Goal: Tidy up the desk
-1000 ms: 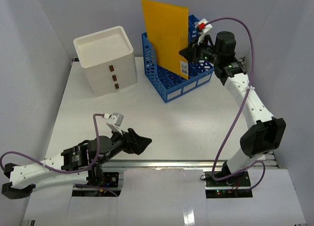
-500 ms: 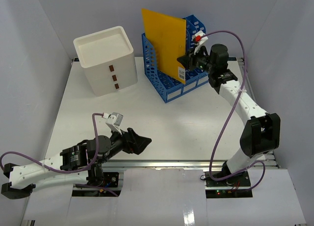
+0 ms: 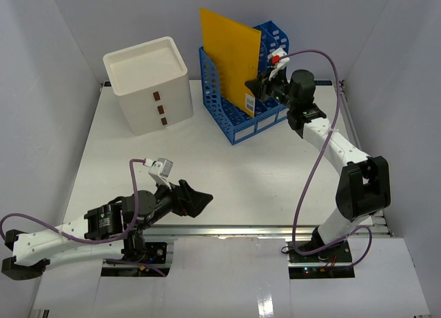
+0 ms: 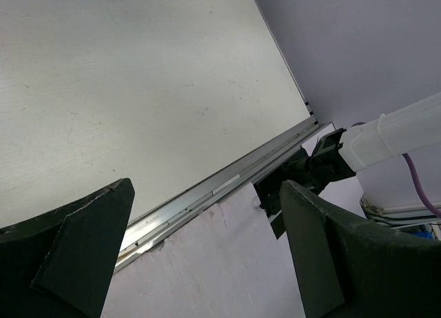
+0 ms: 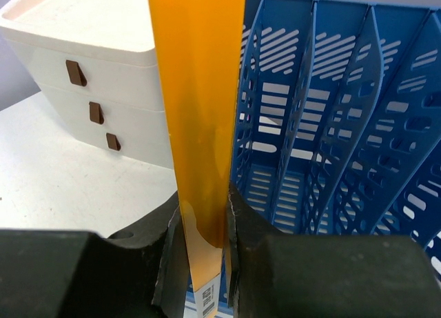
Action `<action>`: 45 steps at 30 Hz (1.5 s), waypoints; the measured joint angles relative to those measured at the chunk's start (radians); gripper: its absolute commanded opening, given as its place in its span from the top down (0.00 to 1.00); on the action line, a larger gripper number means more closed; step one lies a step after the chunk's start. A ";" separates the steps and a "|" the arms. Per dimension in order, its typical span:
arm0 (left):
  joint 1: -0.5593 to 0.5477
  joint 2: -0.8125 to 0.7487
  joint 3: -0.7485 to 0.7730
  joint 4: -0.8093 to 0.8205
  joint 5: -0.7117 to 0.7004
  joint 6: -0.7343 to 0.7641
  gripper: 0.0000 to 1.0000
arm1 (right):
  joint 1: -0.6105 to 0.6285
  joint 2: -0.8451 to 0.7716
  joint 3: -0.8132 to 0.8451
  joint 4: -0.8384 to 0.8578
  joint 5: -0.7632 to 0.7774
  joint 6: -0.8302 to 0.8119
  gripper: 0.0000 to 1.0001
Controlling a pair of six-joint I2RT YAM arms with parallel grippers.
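The desk (image 3: pixel 227 166) is a wide white tabletop with a metal rail along its near edge (image 4: pixel 207 194). My right gripper (image 3: pixel 256 89) is shut on a yellow-orange folder (image 3: pixel 229 56), held upright at the blue file rack (image 3: pixel 238 118). In the right wrist view the folder (image 5: pixel 200 90) stands edge-on between my fingers (image 5: pixel 272 263), its lower end with a barcode label down at the rack's slots (image 5: pixel 324 125). My left gripper (image 3: pixel 200 201) is open and empty, high over the desk's near edge; it also shows in the left wrist view (image 4: pixel 207 256).
A white three-drawer box (image 3: pixel 148 83) stands at the back left, also in the right wrist view (image 5: pixel 89 76). The blue rack has several slots. White walls close in the sides. The right arm's base (image 4: pixel 324 166) sits past the near rail.
My right gripper has moved left and lower with the folder, bringing it down toward the rack's slots. The left arm has not moved.
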 measured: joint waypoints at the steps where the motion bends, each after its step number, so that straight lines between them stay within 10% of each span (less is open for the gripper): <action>1: 0.000 0.001 0.000 0.000 0.000 0.001 0.02 | 0.002 0.000 -0.009 0.007 0.004 0.001 0.92; 45: 0.000 -0.008 -0.002 -0.001 0.039 -0.007 0.02 | 0.019 0.167 -0.071 0.329 -0.102 0.138 0.92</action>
